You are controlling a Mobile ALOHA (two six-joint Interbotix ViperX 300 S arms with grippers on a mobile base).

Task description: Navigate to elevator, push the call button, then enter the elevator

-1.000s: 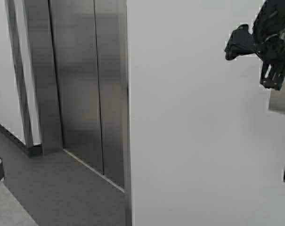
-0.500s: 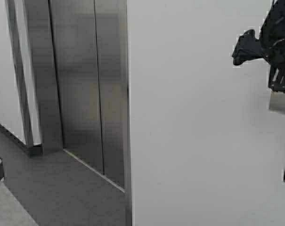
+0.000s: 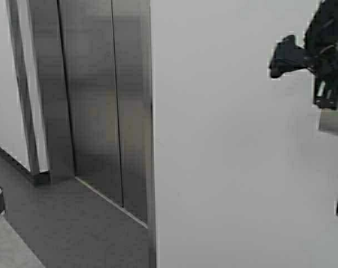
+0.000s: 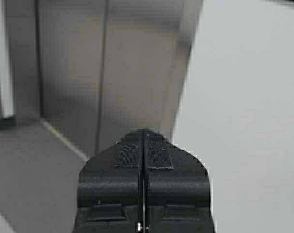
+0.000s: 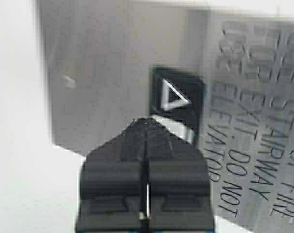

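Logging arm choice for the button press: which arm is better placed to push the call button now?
Right. The right gripper, fingers shut, points straight at the call button on its steel plate. The left gripper, also shut, faces the elevator doors, with no button in its view.

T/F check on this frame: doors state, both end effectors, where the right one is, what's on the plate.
1. The elevator doors stand open. False: they are shut, the centre seam closed.
2. The right end effector is shut. True.
3. The right end effector is raised at the call button plate. True: its tip lies just before the dark button panel with the triangle.
4. The left end effector grips a tool. False: it is shut on nothing.
5. The steel plate is blank. False: it carries engraved fire-warning text.
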